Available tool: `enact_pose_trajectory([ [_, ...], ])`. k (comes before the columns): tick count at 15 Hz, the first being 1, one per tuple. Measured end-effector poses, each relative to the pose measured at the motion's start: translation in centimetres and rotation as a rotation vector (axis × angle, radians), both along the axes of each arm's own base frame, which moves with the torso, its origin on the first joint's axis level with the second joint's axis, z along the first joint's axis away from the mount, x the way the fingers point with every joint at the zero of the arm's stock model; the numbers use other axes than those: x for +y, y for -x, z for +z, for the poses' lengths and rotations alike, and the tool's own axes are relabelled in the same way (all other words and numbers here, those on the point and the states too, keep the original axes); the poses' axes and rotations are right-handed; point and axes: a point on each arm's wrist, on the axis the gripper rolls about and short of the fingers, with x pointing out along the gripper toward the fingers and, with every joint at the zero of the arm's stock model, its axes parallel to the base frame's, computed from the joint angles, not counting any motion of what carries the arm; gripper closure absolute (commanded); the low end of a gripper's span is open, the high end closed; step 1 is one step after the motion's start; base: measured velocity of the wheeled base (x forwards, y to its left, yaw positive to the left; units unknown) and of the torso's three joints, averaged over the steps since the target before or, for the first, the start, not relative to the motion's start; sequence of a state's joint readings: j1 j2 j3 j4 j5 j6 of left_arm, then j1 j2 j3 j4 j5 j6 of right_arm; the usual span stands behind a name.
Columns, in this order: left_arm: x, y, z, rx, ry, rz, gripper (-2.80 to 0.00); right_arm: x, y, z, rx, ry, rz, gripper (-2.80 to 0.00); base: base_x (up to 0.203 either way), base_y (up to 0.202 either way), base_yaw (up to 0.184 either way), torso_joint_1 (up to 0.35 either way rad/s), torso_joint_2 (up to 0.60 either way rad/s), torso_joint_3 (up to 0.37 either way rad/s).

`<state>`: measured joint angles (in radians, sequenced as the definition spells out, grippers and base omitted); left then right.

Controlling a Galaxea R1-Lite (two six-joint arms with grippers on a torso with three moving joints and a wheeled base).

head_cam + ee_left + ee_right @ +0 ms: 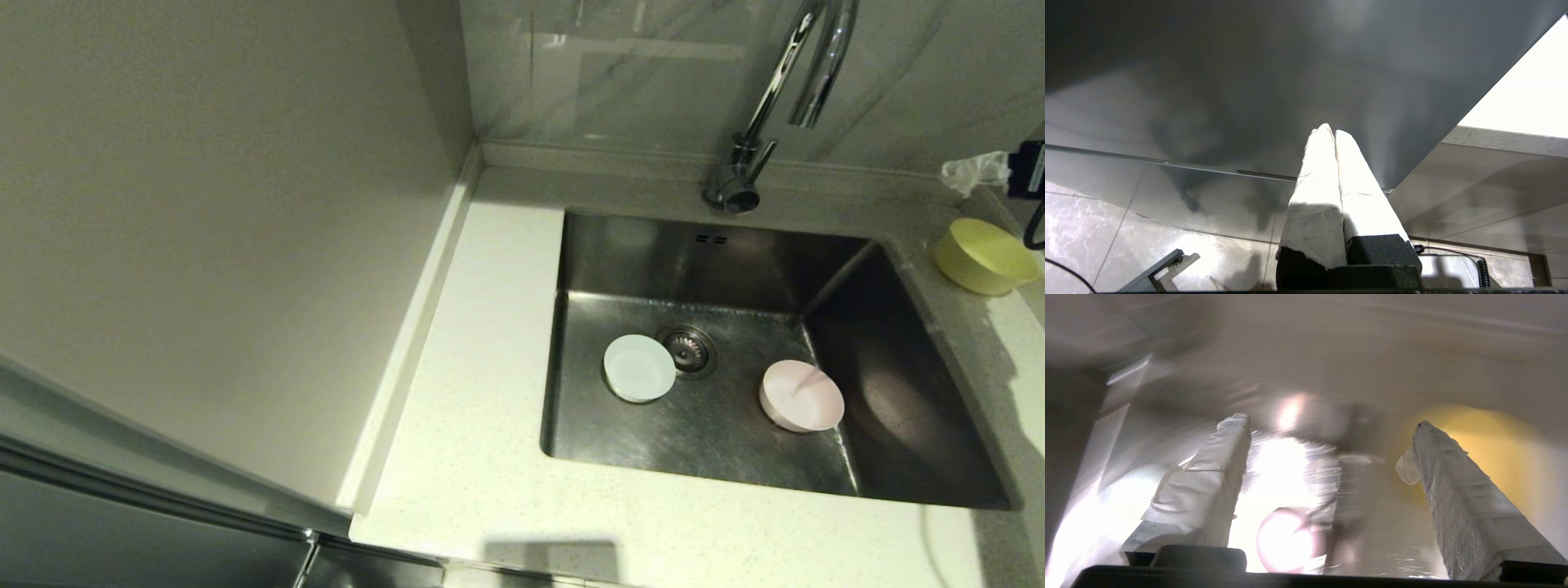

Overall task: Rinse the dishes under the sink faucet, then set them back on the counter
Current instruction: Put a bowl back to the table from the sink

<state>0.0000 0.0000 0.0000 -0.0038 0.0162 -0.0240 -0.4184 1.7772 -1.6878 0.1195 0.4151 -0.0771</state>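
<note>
In the head view a white bowl point(639, 367) sits on the floor of the sink point(653, 253) beside the drain. A pale pink bowl point(801, 395) rests further right in the basin. The yellow-green bowl point(985, 256) lies tilted on the counter point(490, 343) right of the sink. The faucet point(732, 189) rises behind the basin. Only my right arm shows in the head view, at the far right edge. My right gripper point(1331, 420) is open and empty; its view is blurred, with the pink bowl point(1286, 539) below it and the yellow-green bowl point(1494, 441) behind one finger. My left gripper point(1331, 130) is shut and empty, parked low by a cabinet.
The crumpled pale wrapping and black body of my right gripper, with a cable point(1030, 170), show at the far right over the counter. A grey wall panel point(204, 204) borders the counter on the left.
</note>
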Motion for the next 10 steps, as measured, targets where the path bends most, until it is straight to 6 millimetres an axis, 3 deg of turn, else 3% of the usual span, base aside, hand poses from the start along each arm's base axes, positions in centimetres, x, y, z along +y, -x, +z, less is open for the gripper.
enact_pose_trajectory([
  [5,0.0,0.0,0.0,0.0,0.0,0.0,0.0,5.6,2.0,-2.2,0.334,-0.008,0.041,-2.8,0.0,0.0,0.0,0.0,0.0,0.0],
  [8,0.0,0.0,0.0,0.0,0.0,0.0,0.0,7.3,2.1,-4.0,0.514,0.004,0.016,-2.8,0.0,0.0,0.0,0.0,0.0,0.0],
  [9,0.0,0.0,0.0,0.0,0.0,0.0,0.0,7.4,1.7,-4.5,0.531,0.006,0.025,0.0,0.0,0.0,0.0,0.0,0.0,0.0],
  [10,0.0,0.0,0.0,0.0,0.0,0.0,0.0,7.7,1.2,-5.0,0.547,0.008,0.034,0.0,0.0,0.0,0.0,0.0,0.0,0.0],
])
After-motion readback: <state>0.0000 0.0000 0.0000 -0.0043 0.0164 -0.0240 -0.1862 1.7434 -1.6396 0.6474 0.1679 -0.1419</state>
